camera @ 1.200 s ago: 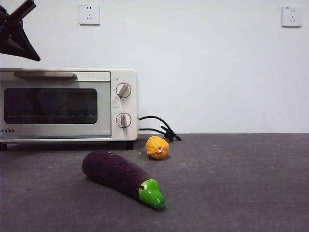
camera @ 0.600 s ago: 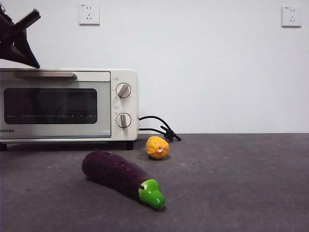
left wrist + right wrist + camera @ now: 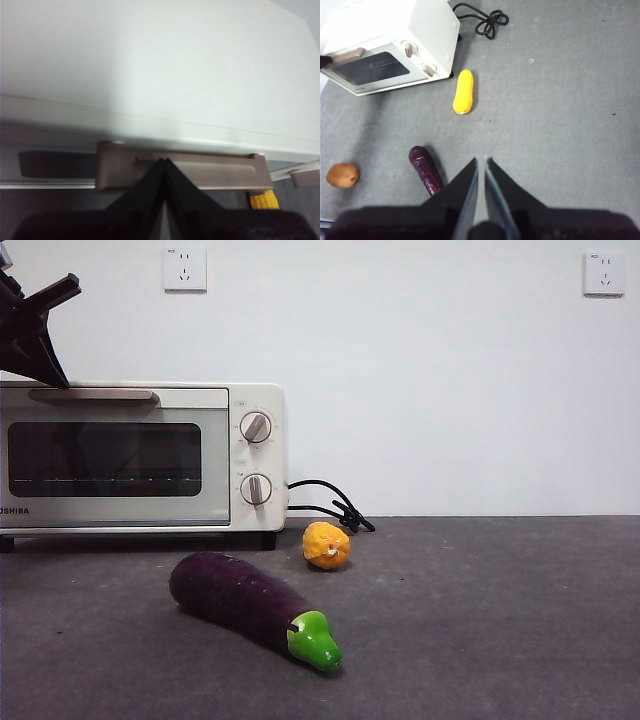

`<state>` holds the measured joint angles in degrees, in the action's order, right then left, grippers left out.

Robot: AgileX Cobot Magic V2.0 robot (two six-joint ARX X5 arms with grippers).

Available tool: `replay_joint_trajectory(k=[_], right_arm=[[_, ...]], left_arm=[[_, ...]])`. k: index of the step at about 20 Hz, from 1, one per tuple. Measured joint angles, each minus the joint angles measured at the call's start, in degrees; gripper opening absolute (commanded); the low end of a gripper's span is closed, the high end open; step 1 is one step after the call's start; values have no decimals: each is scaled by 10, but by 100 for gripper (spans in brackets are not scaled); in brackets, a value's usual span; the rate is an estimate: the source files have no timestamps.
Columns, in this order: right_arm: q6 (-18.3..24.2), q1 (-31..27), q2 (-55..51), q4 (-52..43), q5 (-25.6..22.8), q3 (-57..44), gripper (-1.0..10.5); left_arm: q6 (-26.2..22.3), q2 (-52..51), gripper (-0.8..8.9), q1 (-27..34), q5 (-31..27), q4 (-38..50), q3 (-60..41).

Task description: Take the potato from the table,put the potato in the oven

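Note:
The potato [image 3: 342, 175] lies on the table [image 3: 560, 125], a tan-brown lump with a dark spot, seen only in the right wrist view. It rests in front of the oven [image 3: 140, 455], out past the eggplant. The oven door is closed. My left gripper [image 3: 60, 378] is shut, and its tips [image 3: 164, 161] sit right at the oven's bar handle [image 3: 215, 172], near the handle's left end. My right gripper [image 3: 481, 160] hangs high over the table with its jaws shut on nothing, well away from the potato.
A purple eggplant [image 3: 250, 605] with a green tip lies in front of the oven. A yellow corn-like piece [image 3: 327, 545] rests beside the oven's right side, near the coiled black cord [image 3: 330, 505]. A white wall stands behind.
My left gripper has come down at the top left, from above the oven to its door handle. Nothing else has moved.

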<state>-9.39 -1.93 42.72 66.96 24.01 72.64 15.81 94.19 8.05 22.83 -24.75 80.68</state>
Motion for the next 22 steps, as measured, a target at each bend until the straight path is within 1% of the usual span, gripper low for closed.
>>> replay_joint_trajectory(k=[8, 11, 14, 18, 19, 22], right_arm=[[0, 0, 0, 25, 0, 0, 32], [0, 0, 0, 25, 0, 0, 32], [0, 0, 0, 29, 0, 0, 32], [6, 0, -1, 56, 0, 0, 32], [10, 0, -1, 63, 0, 0, 32], [17, 0, -12, 82, 0, 0, 32]], left_arm=[[-19, 3, -5, -6, 3, -49, 12], [-25, 0, -6, -6, 5, -82, 17], [-42, -4, -6, -7, 9, -123, 18], [-56, -6, -6, -22, 12, -163, 18], [-62, -7, -6, -28, -1, -169, 18], [-89, -11, -6, -56, -78, -196, 18]])
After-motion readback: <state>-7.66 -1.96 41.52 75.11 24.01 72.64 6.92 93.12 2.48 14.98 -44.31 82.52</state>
